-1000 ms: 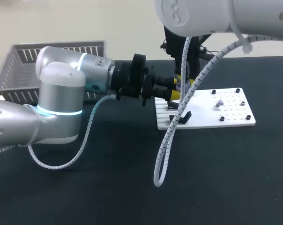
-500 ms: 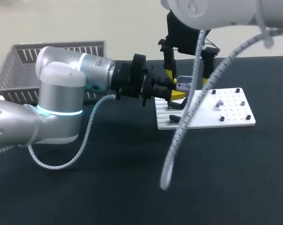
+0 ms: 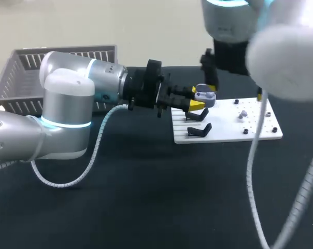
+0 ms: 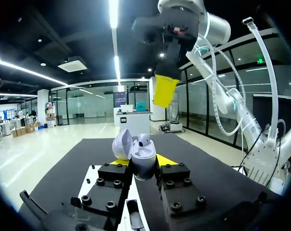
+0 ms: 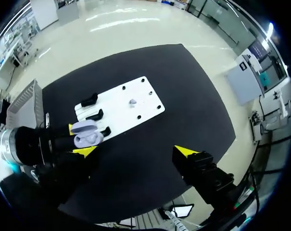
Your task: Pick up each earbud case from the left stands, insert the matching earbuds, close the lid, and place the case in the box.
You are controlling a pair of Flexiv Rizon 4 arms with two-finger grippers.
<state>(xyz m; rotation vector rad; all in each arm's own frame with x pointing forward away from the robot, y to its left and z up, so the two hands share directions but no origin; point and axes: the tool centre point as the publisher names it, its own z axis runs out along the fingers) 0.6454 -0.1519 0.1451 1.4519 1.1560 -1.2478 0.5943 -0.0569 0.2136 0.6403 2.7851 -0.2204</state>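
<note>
Lid (image 4: 122, 143) open, the pale lavender earbud case (image 4: 141, 155) sits clamped in my left gripper (image 4: 142, 162) above the white stand plate (image 3: 257, 129), presented, I judge, for my right gripper (image 5: 135, 151), spread wide and empty overhead.

Lilac earbud case (image 4: 144, 159), lid open, seemingly upright between left fingers (image 4: 167, 160)

Silver-white left arm (image 3: 68, 104) with rounded joints, a glowing cyan ring (image 3: 63, 124) and white coiled cable (image 3: 96, 147); its black, screw-studded pincer (image 4: 142, 161) has yellow tips. White right arm (image 3: 286, 57).
</note>
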